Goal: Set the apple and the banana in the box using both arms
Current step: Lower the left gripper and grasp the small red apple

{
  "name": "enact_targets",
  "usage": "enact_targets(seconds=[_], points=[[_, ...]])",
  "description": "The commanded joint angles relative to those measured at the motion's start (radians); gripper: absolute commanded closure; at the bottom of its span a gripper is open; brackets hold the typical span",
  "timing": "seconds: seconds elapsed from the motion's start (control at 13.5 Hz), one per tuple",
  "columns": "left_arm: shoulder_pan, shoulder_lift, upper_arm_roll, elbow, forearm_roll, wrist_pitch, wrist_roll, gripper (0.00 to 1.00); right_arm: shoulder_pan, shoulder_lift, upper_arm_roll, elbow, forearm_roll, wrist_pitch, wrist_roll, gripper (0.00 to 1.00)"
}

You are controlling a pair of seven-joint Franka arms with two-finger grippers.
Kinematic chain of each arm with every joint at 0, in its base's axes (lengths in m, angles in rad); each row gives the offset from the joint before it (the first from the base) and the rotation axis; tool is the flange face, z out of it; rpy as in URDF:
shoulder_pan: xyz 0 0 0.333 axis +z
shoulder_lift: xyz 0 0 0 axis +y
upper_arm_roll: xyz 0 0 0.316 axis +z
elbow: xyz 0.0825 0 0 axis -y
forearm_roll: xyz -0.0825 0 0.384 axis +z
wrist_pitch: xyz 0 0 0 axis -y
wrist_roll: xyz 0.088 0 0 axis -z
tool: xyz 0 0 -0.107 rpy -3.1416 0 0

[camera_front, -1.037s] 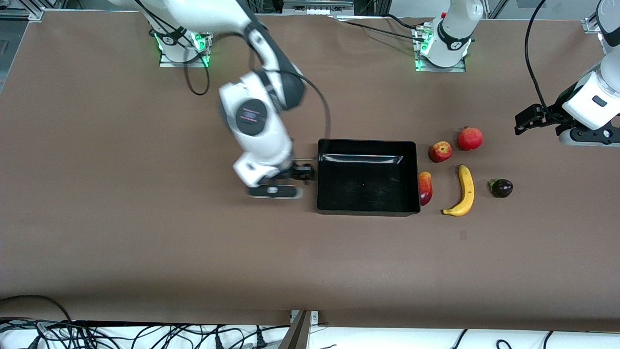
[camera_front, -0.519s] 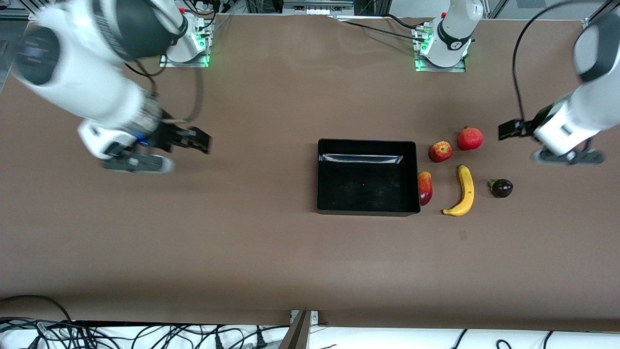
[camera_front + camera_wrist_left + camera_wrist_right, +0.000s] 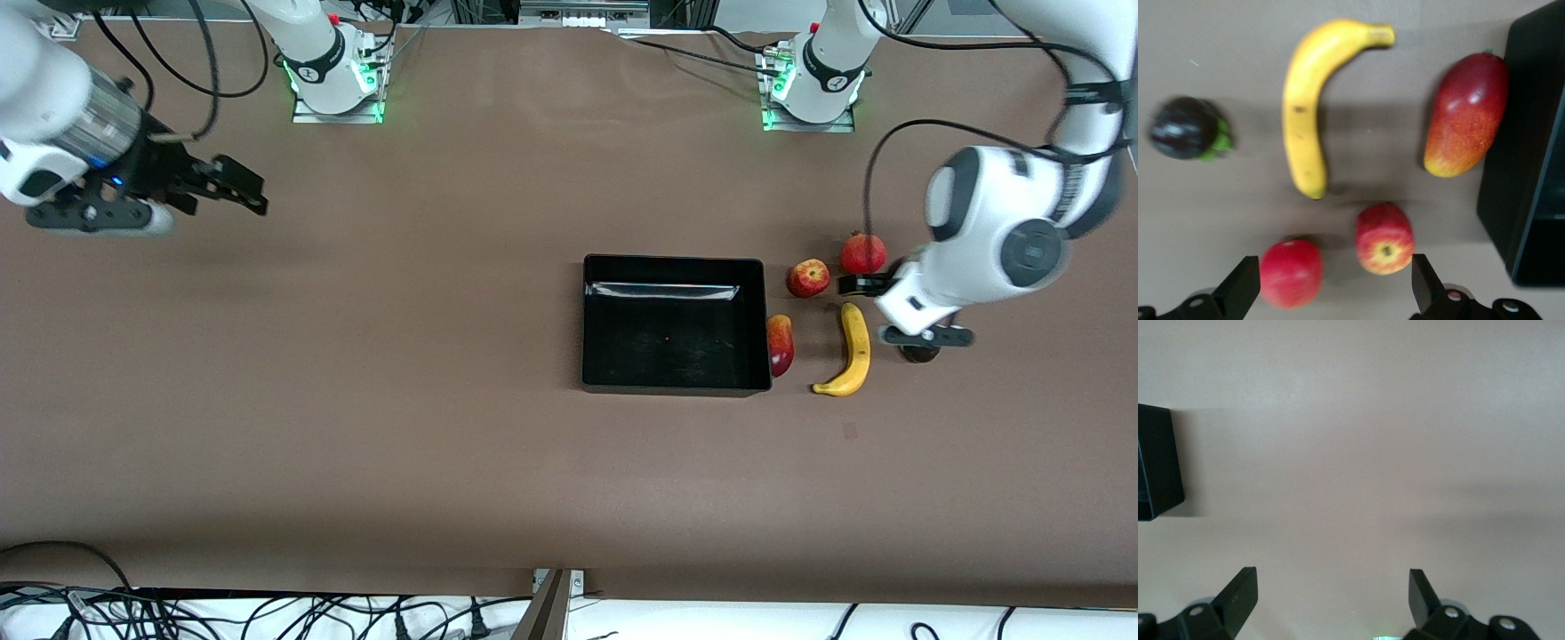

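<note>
Brown table (image 3: 444, 400): left end effector (image 3: 1331, 287) spread over apple (image 3: 1384, 239), seemingly.

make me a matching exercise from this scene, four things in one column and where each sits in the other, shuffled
Things:
1. banana
2. apple
3. box
4. right gripper

Places:
A. over bare table at the right arm's end
B. beside the uniformly red round fruit
C. touching the red-and-yellow oval fruit
D. between the oval fruit and the dark purple fruit

Pairs: 1-D, 2-B, 3-C, 4-A
</note>
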State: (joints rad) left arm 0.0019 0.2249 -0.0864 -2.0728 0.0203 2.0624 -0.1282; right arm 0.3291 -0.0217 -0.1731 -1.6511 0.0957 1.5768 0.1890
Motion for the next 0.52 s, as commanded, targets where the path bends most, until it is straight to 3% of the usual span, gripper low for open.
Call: enact_targets(seconds=[0.0, 0.15, 0.3, 0.44], points=[[-0.005, -0.075, -0.024, -0.206, 0.006, 0.199, -0.094, 0.0, -0.242, -0.049, 0.208, -0.05, -0.014, -0.006, -0.062, 0.0], [-0.008, -0.061, -0.026, -0.272, 0.015, 0.294, -0.094, 0.0, -0.257, -0.066, 0.216, -0.075, -0.03, 0.003, -0.069, 0.0], [-0.008, -0.035, -0.033, -0.282, 0.018, 0.308, -0.094, 0.0, -0.255, -0.055, 0.216, -0.064, -0.056, 0.006, -0.069, 0.0], [-0.008, 0.002, -0.035, -0.329, 0.02, 0.422, -0.097, 0.0, -0.255, -0.038, 0.215, -0.052, -0.059, 0.012, -0.068, 0.0]])
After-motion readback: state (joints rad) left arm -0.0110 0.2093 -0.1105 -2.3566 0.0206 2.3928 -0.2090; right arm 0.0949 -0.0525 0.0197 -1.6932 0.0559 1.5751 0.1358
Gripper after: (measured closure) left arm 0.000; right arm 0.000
